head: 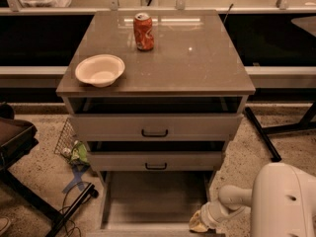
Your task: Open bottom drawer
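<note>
The bottom drawer (153,201) is the lowest of three in a grey-beige cabinet. It is pulled out toward me, its grey inside shows and looks bare, and its front runs along the frame's lower edge with the handle out of view. My gripper (200,222) is at the drawer's front right corner, at the end of my white arm (232,201). I cannot see whether it touches the drawer.
A red soda can (143,31) and a white bowl (100,69) stand on the cabinet top (197,63). The top drawer (154,126) and middle drawer (156,160) are shut. A wire basket and green litter (74,149) lie on the floor at left, and a black leg (261,135) stands at right.
</note>
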Action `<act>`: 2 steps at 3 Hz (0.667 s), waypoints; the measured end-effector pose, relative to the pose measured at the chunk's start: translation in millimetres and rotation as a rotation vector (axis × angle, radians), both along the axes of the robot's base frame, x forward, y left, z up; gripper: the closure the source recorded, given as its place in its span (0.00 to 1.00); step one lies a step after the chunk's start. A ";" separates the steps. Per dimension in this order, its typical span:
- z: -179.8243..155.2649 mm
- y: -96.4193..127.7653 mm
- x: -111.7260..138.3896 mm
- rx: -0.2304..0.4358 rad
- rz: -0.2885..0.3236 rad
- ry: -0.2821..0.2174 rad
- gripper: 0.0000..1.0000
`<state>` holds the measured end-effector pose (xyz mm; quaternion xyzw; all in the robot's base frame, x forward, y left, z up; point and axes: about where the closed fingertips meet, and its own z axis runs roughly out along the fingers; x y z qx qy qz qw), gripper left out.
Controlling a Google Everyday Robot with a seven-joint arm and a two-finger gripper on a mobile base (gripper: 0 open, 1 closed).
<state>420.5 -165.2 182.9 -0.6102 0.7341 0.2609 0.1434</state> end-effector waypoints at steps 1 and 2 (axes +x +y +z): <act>-0.9 1.3 -1.5 0.002 0.001 0.003 0.76; -2.4 3.3 -3.7 0.004 0.003 0.007 0.44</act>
